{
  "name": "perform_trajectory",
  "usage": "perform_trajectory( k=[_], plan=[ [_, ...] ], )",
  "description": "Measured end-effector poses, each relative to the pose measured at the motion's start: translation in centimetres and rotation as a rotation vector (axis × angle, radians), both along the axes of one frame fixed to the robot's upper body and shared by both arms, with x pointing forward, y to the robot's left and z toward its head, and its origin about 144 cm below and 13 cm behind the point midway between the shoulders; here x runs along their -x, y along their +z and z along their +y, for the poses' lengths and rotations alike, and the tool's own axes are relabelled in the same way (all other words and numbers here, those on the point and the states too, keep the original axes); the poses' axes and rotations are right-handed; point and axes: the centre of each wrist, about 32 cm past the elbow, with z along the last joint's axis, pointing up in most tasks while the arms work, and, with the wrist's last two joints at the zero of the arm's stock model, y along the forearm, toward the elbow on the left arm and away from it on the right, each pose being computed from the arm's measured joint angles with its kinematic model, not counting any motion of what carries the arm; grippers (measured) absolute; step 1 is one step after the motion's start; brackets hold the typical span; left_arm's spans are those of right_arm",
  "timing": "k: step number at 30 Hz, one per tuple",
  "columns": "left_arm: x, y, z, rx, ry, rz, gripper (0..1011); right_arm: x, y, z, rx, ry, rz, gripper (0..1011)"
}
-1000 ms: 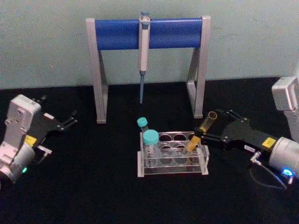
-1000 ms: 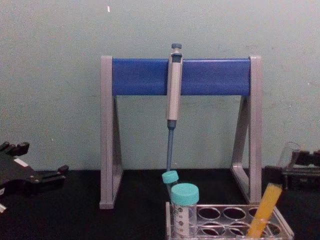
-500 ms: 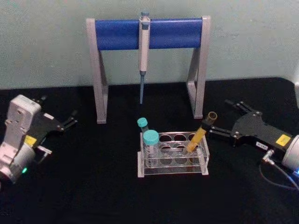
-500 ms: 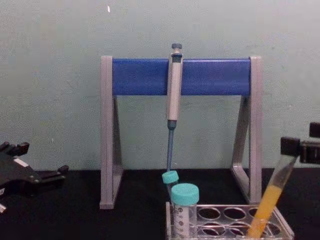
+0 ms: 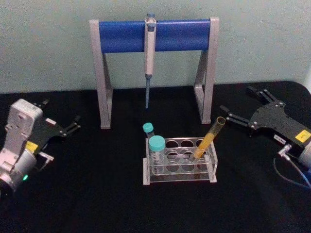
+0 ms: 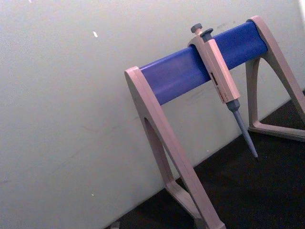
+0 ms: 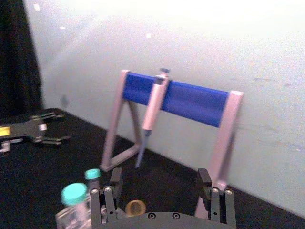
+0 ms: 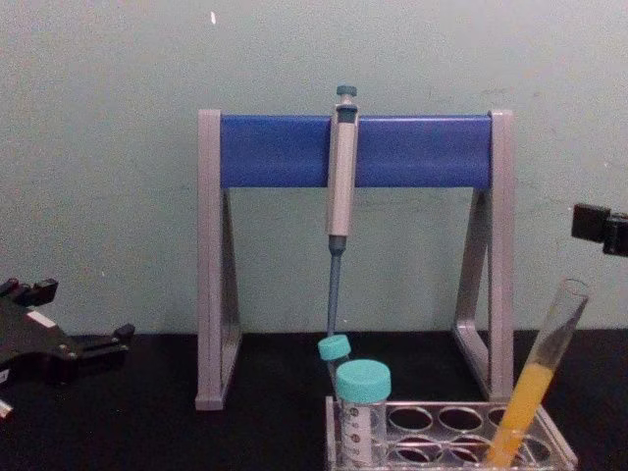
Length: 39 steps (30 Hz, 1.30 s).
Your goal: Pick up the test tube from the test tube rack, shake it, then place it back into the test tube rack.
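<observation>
The test tube (image 5: 210,138) leans rightward in a right-end hole of the test tube rack (image 5: 180,160) at mid-bench, yellow-orange liquid in its lower half. The right end effector (image 5: 243,108) hangs just right of it, fingers spread and empty. The left end effector (image 5: 62,122), also spread, sits far left.

tubes (image 5: 209,140) 3 | rack (image 5: 180,174) 1 | stand (image 5: 154,35) 1 | pipette (image 5: 149,53) 1
</observation>
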Motion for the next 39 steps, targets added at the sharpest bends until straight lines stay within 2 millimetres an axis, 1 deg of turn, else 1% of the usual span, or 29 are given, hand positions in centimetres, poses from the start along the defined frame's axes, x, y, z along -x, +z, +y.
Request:
perform_trajectory(
  k=[8,20,21,27,39],
  plan=[
    [0.0,0.0,0.0,0.0,0.0,0.0,1001,-1.4,-1.6,0.7,-0.011,-0.125,-0.018,1000],
    [0.0,0.0,0.0,0.0,0.0,0.0,1002,-3.2,-3.1,0.9,-0.017,-0.261,-0.009,1000],
    [0.0,0.0,0.0,0.0,0.0,0.0,1001,-3.6,-3.3,0.8,-0.012,-0.274,-0.008,1000],
    [0.0,0.0,0.0,0.0,0.0,0.0,1001,-4.8,-4.4,0.7,0.009,-0.31,0.008,1000],
    [0.0,0.0,0.0,0.0,0.0,0.0,1001,-5.5,-6.1,0.9,0.026,-0.323,0.028,1000]
  ],
)
